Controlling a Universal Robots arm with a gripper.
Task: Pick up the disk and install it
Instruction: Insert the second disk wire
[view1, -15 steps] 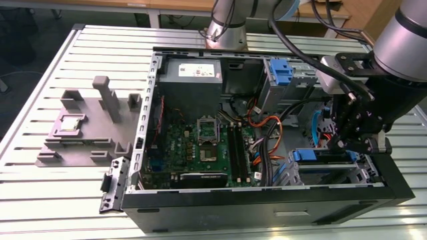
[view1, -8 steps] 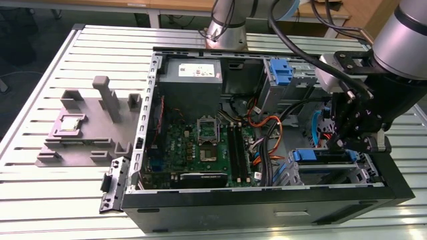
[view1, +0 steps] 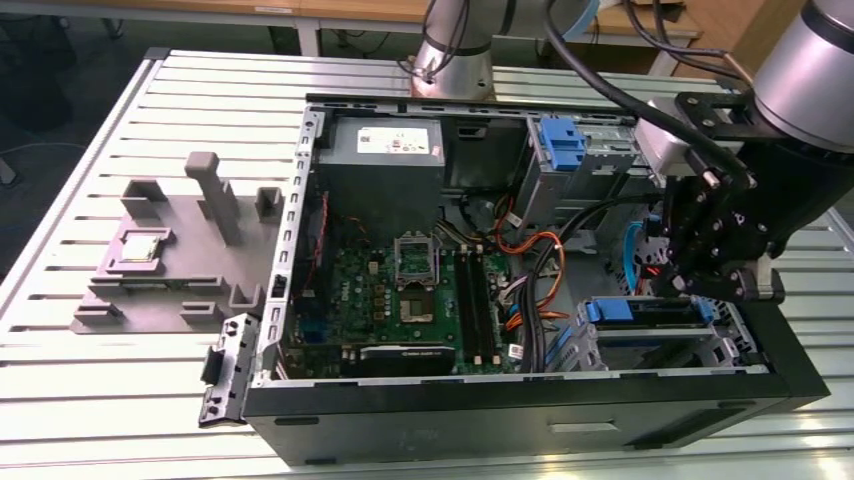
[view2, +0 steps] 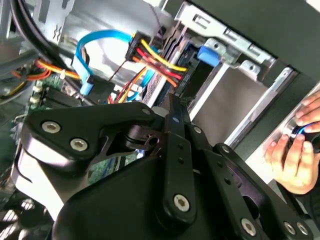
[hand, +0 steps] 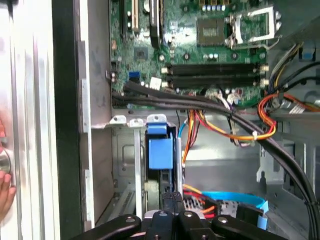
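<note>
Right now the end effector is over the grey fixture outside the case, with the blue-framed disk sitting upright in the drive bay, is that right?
Not quite. In the exterior view the end effector is over the drive bay inside the computer case, not over the grey fixture. The blue-framed disk does sit upright in that bay, as the first wrist view shows.

A table (view1: 120, 400) of pale metal slats, grooved lengthwise, is seen in the exterior view. On it, an open black computer case (view1: 534, 425) is laid on its side, taking up the middle and the exterior view's right. Just beside the case, towards the exterior view's left, a grey plastic holder (view1: 174, 250) with upright posts is set flat on the slats. A small square silver chip (view1: 142, 247) is seated in a recess of that holder. At the far edge, the arm's round metal base (view1: 447, 75) is mounted behind the case
</note>
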